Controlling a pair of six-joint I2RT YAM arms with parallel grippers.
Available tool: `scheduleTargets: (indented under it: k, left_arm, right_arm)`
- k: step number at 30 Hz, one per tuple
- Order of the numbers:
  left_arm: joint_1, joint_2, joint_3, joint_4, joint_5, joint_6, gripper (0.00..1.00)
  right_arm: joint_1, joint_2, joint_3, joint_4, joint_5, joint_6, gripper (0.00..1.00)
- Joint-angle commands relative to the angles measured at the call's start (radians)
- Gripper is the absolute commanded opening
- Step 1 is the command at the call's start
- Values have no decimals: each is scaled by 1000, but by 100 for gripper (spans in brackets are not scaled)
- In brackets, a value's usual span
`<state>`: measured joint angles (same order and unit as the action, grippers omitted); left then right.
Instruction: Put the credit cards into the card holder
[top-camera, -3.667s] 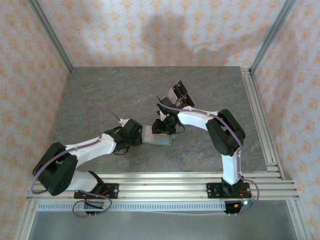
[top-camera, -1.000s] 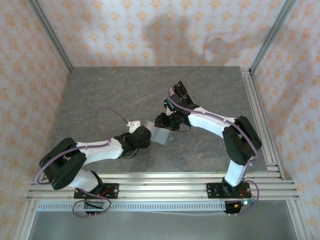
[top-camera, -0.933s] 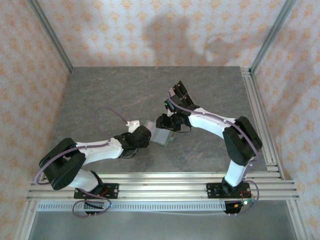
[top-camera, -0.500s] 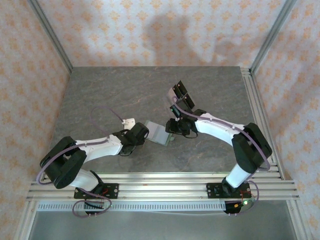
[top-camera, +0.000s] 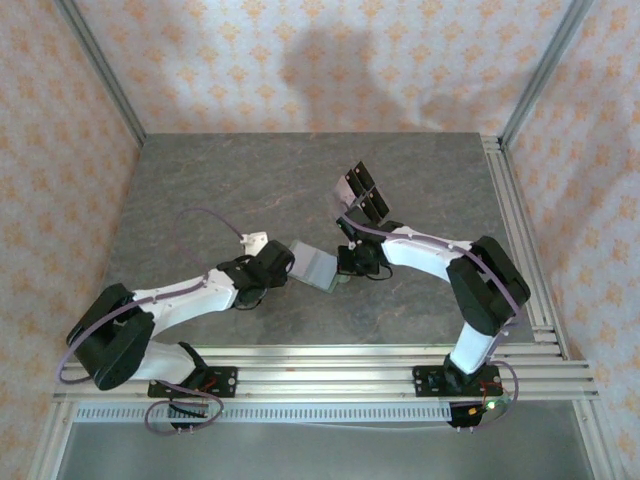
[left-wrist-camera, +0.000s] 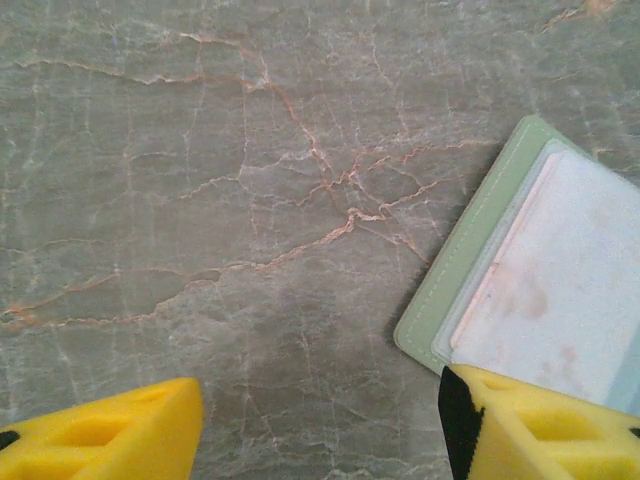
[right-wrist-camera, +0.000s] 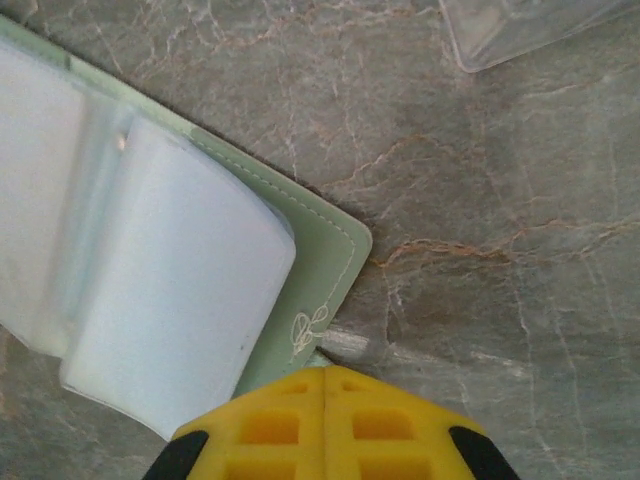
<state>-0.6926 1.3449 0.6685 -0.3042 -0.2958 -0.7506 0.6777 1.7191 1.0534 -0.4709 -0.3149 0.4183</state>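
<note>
You had the card holder (top-camera: 312, 265) open; left gripper (left-wrist-camera: 318, 405) wide, empty; right gripper (right-wrist-camera: 325, 390) closed; credit cards (top-camera: 362, 192) beyond it lay outside.

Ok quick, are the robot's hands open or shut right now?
Left gripper: open, holding nothing.
Right gripper: shut, at a corner of the card holder.

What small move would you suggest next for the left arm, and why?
Probably lower the left gripper to pin the card holder: its jaws stand open with one finger over the holder's corner, the holder lies open on the table, and the right gripper is shut at another corner.
</note>
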Motion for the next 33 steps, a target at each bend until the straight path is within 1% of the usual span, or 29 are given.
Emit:
scheduleTargets:
  k: [1,5,11,13,18,22,23,24,25,26,27,28,31,33]
  left_arm:
    - [6,-44,26,-63,-2,25,65]
    - [2,-65,31,-67,33,35,65]
    - [-12,-56,53,-65,59,45,65]
    - [-19,-47,60,-61,68,46,65]
    - [-39,-6,76,-35,96,57,65]
    - [-41,56,114,-17,126,81,65]
    - [-42,74,126,-14,134,88,66]
    - [-42,96,141,-10,144,97,66]
    - [-42,114,153,-6,150,105,66]
    - [-42,133,167,-1,161,114,66]
    - [-42,151,182,3,170,129,66]
    - [-42,168,195,10,177,141,66]
    - [-42,216,229,31,205,181,66]
    - [-42,250,247,46,222,195,66]
  right_arm:
    - [-4,-53,-2,-98,-4,-130,0]
    - [-13,-76,29,-209,21,-273,0]
    - [-21,-57,99,-338,55,-430,0]
    - [-23,-44,115,-370,92,-471,0]
    - [-27,1,134,-378,164,-542,0]
    - [-37,43,161,-354,193,-545,0]
    - [-39,52,167,-354,193,-539,2]
    - [-42,55,172,-354,198,-523,17]
    - [-45,51,173,-354,200,-505,30]
    - [-50,40,171,-352,192,-485,37]
    - [-58,16,162,-346,182,-454,41]
    - [-67,-8,154,-341,170,-429,42]
    - [-106,-107,121,-313,102,-350,44]
    - [-131,-163,104,-298,85,-301,45]
